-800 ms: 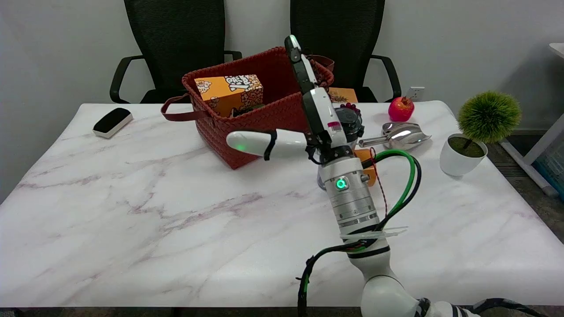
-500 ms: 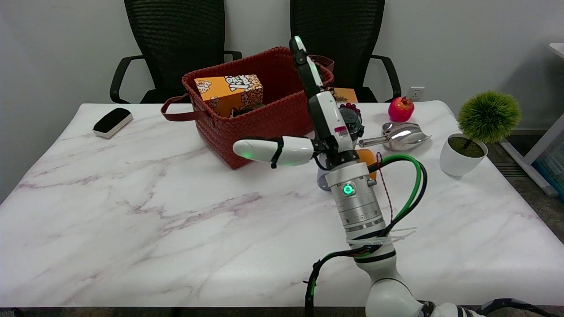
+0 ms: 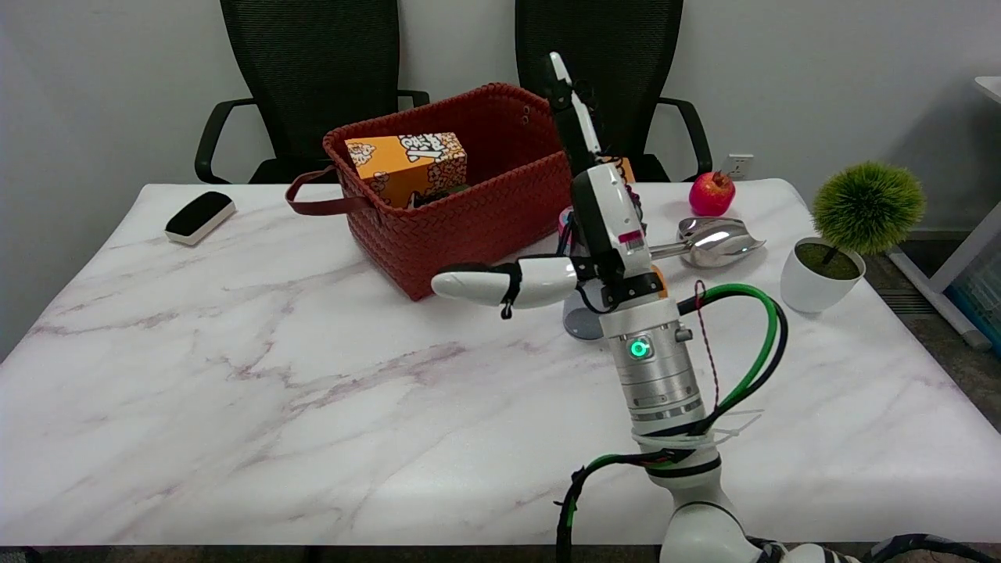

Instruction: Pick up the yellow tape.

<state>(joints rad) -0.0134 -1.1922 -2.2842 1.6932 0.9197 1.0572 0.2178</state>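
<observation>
Yellow tape (image 3: 661,275) mostly hidden behind right hand (image 3: 602,234), fingers (image 3: 500,284) apart.

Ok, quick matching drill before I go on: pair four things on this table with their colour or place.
Things:
1. basket
2. pomegranate
3. scoop
4. eraser

Descriptions:
A. shiny metal, lying right of the right hand
B. black and white, near the table's far left corner
C. woven, dark red, holding an orange box
D. red and round, by the far edge, beyond the scoop

Pairs: 1-C, 2-D, 3-A, 4-B
</observation>
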